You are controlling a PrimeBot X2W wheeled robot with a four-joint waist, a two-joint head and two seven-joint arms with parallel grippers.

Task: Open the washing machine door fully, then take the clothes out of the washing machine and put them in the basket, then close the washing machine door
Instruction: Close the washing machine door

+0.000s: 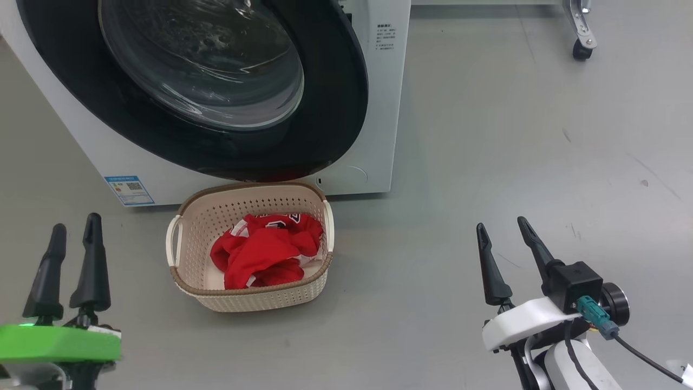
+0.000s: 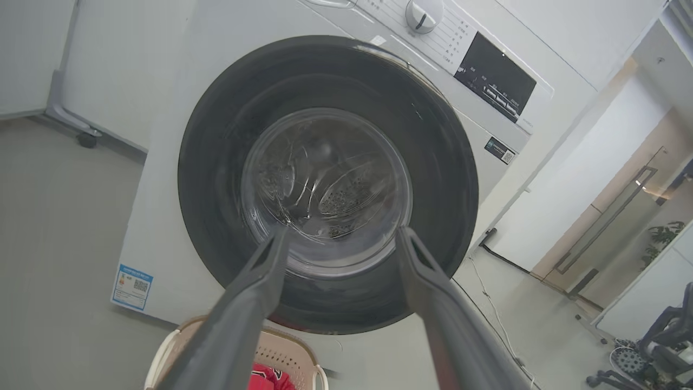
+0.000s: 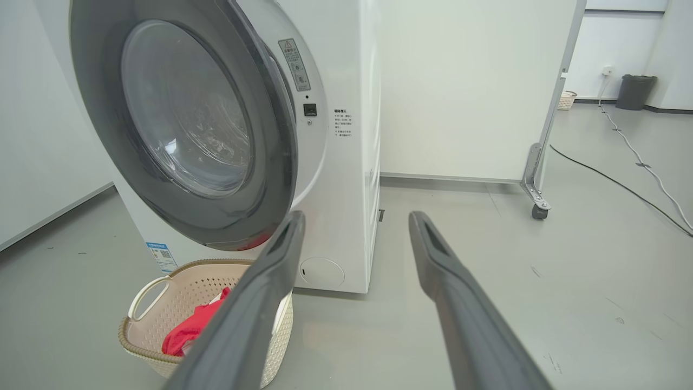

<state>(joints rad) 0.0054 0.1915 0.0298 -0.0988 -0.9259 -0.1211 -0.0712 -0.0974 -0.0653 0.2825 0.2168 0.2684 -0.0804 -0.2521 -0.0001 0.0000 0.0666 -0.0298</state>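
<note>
Washing machine door point(image 3: 184, 124), stiff, glossy, likely slick, stands ajar; best pushed at its black rim; left end effector point(image 1: 76, 222) and right end effector point(image 1: 501, 223) both spread wide, empty

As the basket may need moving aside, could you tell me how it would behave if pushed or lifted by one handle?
The basket looks thin, perforated plastic, so probably light; it should slide on the smooth floor. The clothes lie loose inside, so lifting one loop handle would likely tilt it and shift them.
</note>
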